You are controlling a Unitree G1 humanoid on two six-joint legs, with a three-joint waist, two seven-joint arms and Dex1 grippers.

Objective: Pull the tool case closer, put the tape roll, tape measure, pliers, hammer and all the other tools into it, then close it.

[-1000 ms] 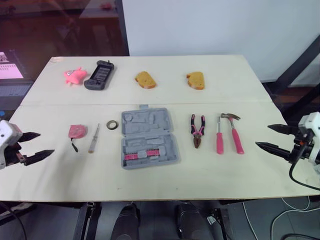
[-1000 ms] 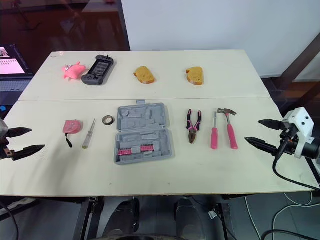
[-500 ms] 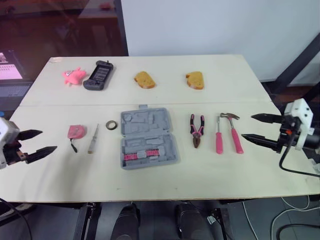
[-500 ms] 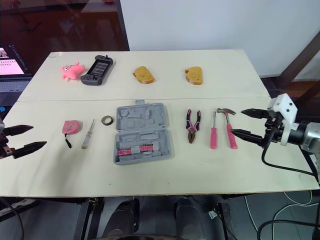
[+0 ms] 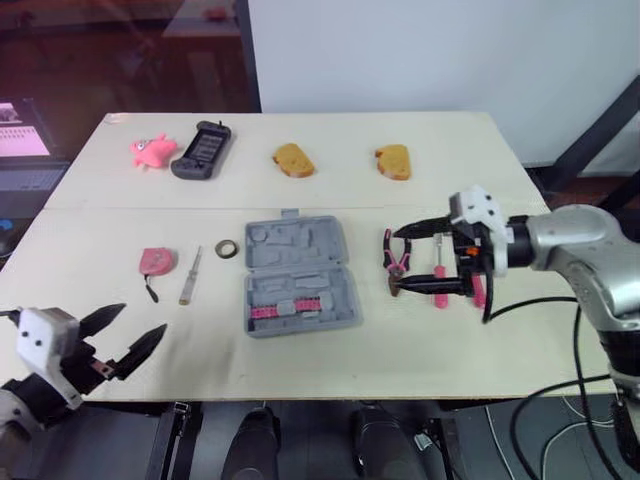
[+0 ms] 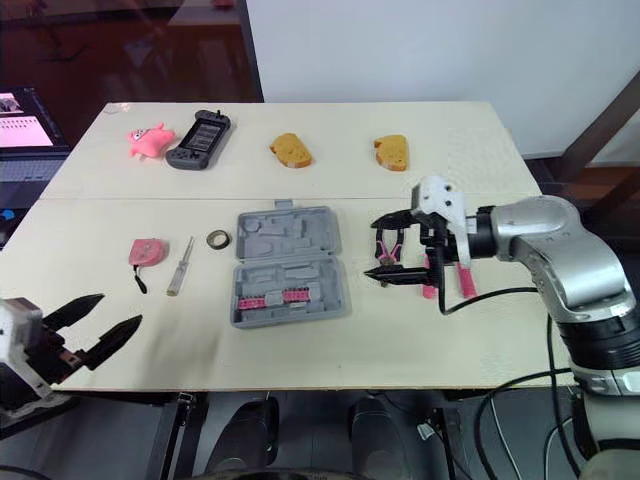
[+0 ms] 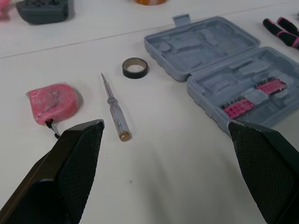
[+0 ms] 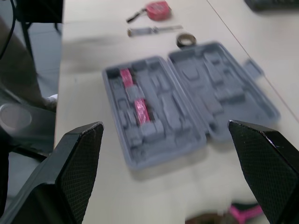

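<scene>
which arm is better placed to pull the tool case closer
Right. The right pincer, open, hovers just beside the tool case; the left pincer hangs at the front edge of the table, far from it.

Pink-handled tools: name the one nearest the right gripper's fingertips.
The pliers, lying next to the tool case: the open right gripper brackets them, while the pink screwdriver and hammer lie farther right.

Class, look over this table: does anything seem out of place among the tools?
Yes: along the far edge lie a pink toy, a dark handheld controller and two bread-like slices, none of them tools.
</scene>
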